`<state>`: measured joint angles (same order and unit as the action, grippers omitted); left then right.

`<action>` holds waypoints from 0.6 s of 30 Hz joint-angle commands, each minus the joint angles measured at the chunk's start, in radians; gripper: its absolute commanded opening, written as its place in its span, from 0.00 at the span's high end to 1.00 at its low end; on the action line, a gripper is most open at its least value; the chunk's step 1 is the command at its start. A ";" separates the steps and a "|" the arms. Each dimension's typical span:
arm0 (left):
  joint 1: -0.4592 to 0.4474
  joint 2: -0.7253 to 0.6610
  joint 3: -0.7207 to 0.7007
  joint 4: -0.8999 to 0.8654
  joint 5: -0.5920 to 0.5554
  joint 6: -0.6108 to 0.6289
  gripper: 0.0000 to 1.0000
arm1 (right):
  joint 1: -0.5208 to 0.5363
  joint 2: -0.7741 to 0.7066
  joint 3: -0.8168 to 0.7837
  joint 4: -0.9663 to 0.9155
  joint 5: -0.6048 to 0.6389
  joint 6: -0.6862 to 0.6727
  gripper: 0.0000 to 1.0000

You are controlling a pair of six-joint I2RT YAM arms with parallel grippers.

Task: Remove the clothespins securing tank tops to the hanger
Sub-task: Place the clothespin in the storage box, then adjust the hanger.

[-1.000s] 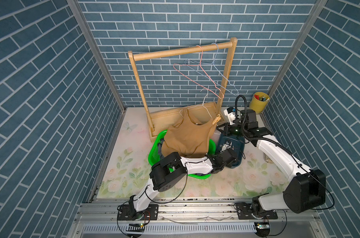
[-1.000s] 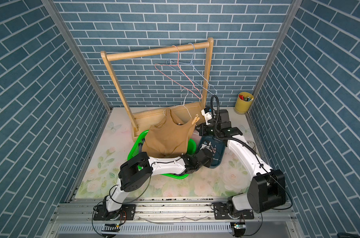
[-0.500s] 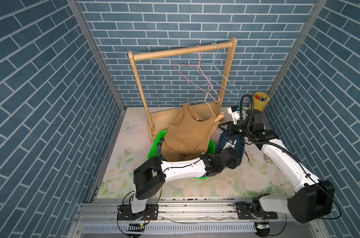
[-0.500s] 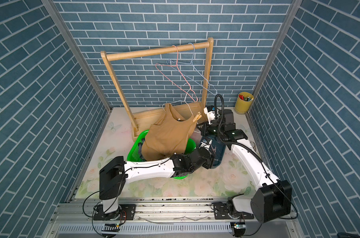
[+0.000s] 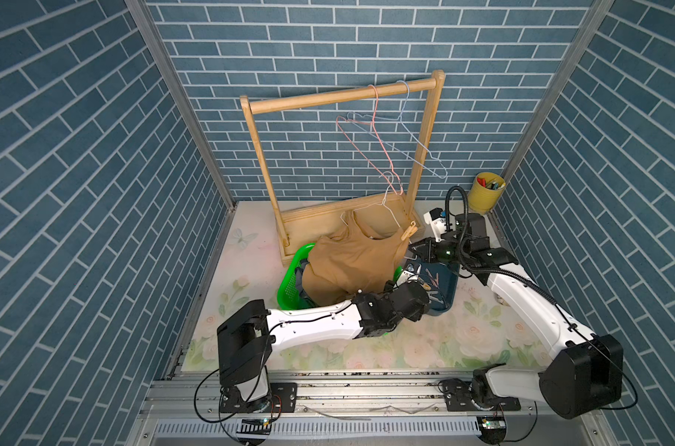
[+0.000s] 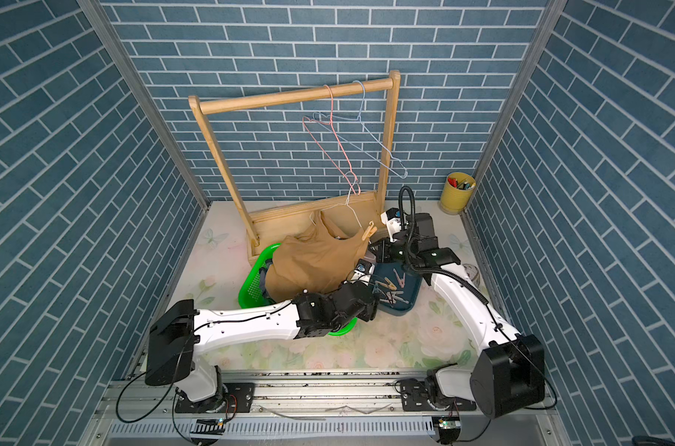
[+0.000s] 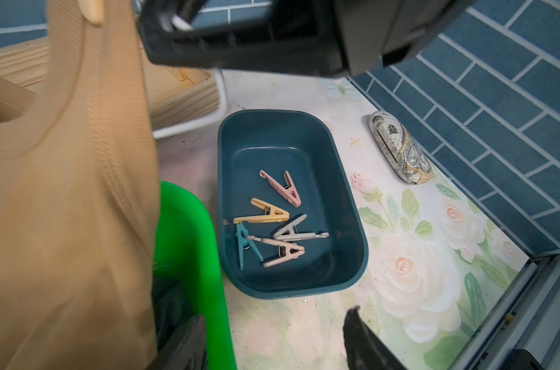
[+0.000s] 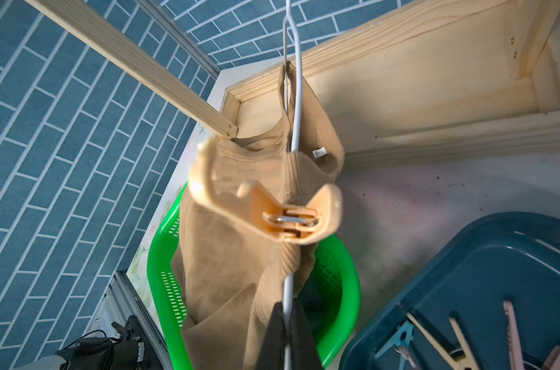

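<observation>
Right wrist view: a white hanger (image 8: 288, 285) carries a tan tank top (image 8: 227, 256). A yellow clothespin (image 8: 272, 211) clamps one strap to the wire. The right pincer (image 8: 288, 312) is pressed together on the wire just below that clip.

Left wrist view: the left pincer (image 7: 272, 346) is spread, holding nothing. It hangs above a teal bin (image 7: 272, 153) on the table, where five loose clothespins (image 7: 272, 221) lie.

In a top view, the top's hem sags into a green basket (image 5: 287, 287), with both arms crowded beside it.

Likely risks: the thin wire twists or slips in the right grip when the clip is squeezed; the left fingers snag fabric instead of the clip's handles; the arms bump each other.
</observation>
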<state>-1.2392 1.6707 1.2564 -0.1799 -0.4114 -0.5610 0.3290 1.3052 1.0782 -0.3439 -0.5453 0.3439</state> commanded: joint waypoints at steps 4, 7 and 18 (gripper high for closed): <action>0.001 -0.142 -0.010 -0.174 -0.099 -0.068 0.31 | 0.007 -0.044 -0.058 0.034 0.005 0.046 1.00; 0.004 -0.217 0.024 -0.291 -0.136 -0.079 0.30 | 0.022 -0.068 -0.079 0.022 0.017 0.049 1.00; 0.518 -0.505 0.334 -0.824 0.151 -0.247 0.27 | 0.243 -0.200 -0.136 0.048 0.222 0.029 1.00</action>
<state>-0.8684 1.2003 1.5009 -0.8120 -0.3889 -0.7841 0.5514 1.1374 0.9569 -0.3214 -0.3836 0.3698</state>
